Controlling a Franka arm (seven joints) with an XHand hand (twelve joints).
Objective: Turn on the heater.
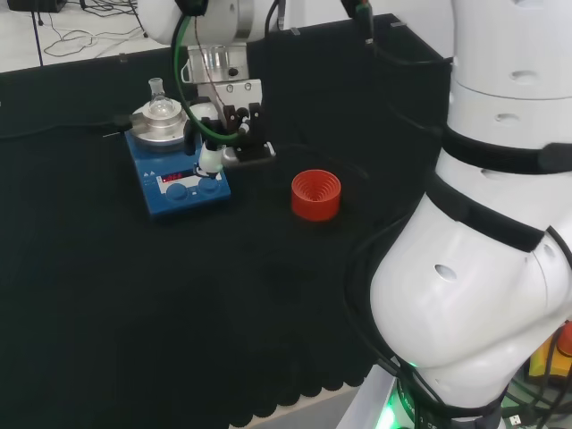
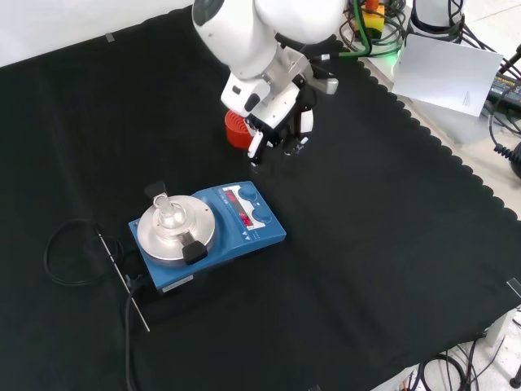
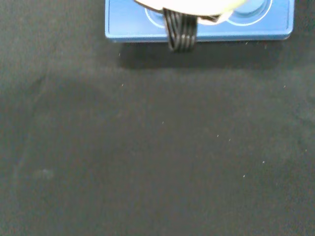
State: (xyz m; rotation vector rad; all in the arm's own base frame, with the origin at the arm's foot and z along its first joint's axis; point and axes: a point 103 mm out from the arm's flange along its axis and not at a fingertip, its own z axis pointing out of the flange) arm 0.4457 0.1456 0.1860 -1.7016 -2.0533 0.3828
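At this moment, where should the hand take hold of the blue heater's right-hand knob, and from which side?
Best pinch the round blue knob by its rim, from above. It lies flat on the sloped front panel of the blue hotplate heater, beside a second knob, so only the top approach looks clear. The black and white hand hovers near it but higher up, its fingertips clear of the knob and not touching it.

Your arm (image 1: pixel 474 268) is built of big, glossy white rounded links parted by black bands at the joints, with a green cable (image 1: pixel 185 63) and thinner black leads running down to a white bracket, and it ends in the hand (image 2: pixel 281 122), black-framed with white-tipped fingers (image 1: pixel 209 161).
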